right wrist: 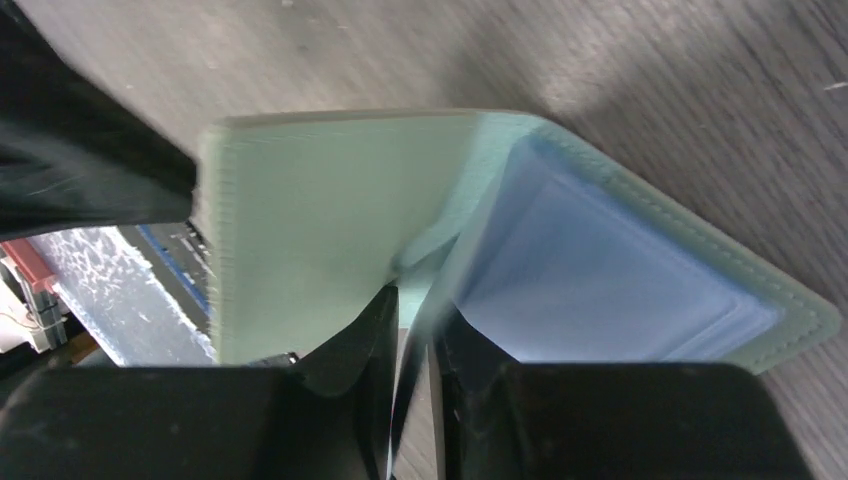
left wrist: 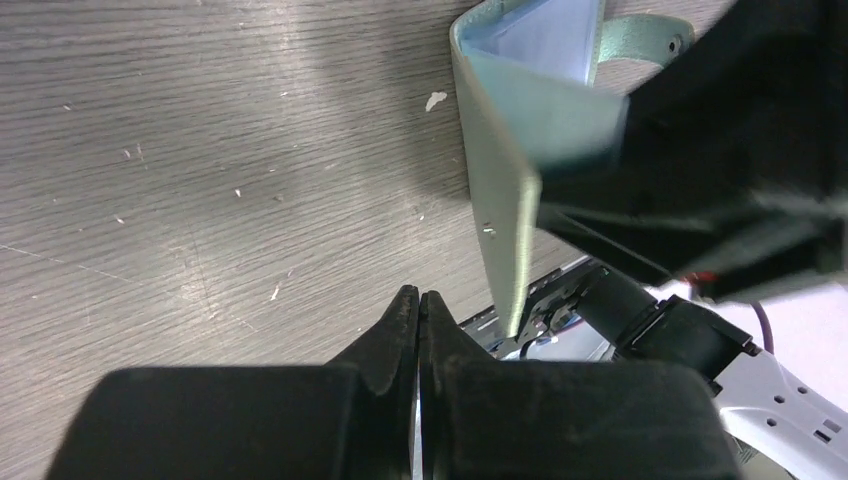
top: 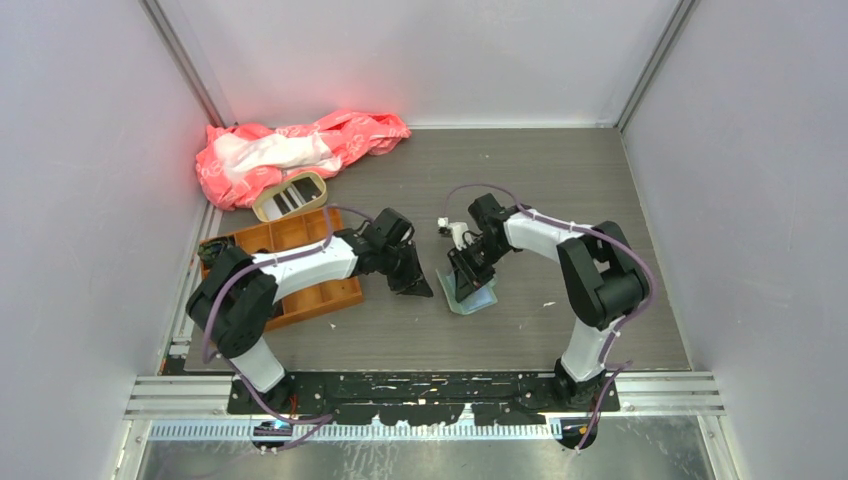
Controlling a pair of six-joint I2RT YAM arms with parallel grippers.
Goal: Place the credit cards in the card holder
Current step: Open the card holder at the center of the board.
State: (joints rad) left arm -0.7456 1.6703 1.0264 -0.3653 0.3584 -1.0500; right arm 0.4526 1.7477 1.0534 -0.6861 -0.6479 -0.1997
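A: Top view?
B: The card holder (top: 478, 300) sits mid-frame on the table (top: 560, 190), with the right hand (top: 466, 280) on it.
A: Left wrist?
B: The left hand (left wrist: 420, 308) is pressed closed, empty, nearby.
A: Right wrist?
B: It's partly open around an inner leaf, probably to keep a pocket open.

Left gripper (left wrist: 420, 305): jaws pressed together, nothing held. Card holder (left wrist: 500, 200): sage-green, partly unfolded, pale blue pocket (left wrist: 555, 35) exposed, positioned just right of the tips. Table (left wrist: 200, 150): grey wood-grain.
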